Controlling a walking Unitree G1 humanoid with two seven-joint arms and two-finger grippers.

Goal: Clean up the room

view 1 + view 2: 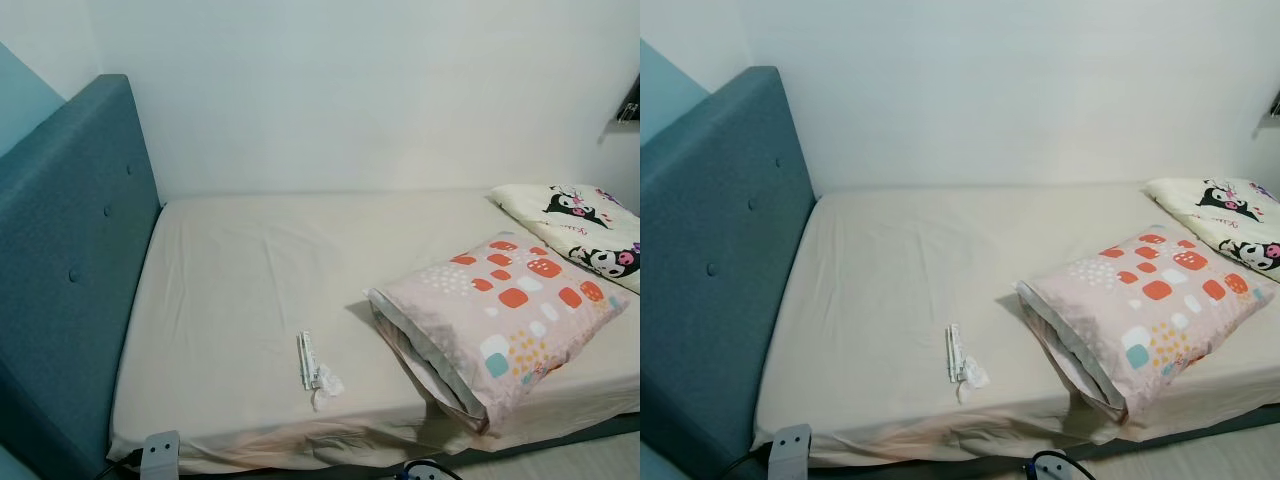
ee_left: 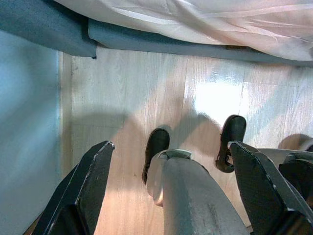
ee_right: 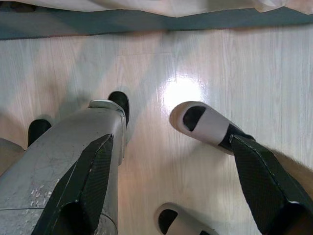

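The robot stood at the long side of a single bed (image 1: pixel 250 290), its head camera looking down over the beige fitted sheet toward the white wall, with the teal padded headboard (image 1: pixel 70 250) rising on its left. Both arms hung at its sides over the pale wood floor (image 2: pixel 122 88), probably because nothing had yet been reached for. The left gripper (image 2: pixel 171 186) pointed down at a slant with its two black fingers spread wide and nothing between them; past them the robot's own silver leg and dark feet stood on the boards close to the bed's blue-grey base. The right gripper (image 3: pixel 171 191) hung the same way, fingers parted and empty, above a white slipper (image 3: pixel 205 125) with a second slipper just beside it at the lower edge of that view. The clutter that the tidying most plainly concerned lay on the sheet near the front edge: a flat, narrow wrapper (image 1: pixel 307 360) with a crumpled bit of tissue (image 1: pixel 327 385) touching its near end. Well to the right of them a pink pillow (image 1: pixel 500 320) with orange and white squares lay askew, its open end turned toward the litter, and beyond it a cream quilt (image 1: pixel 580 230) printed with black cartoon figures sat against the far right. The litter looked light and thin, so picking it up would likely need a low, careful pinch against the soft sheet.
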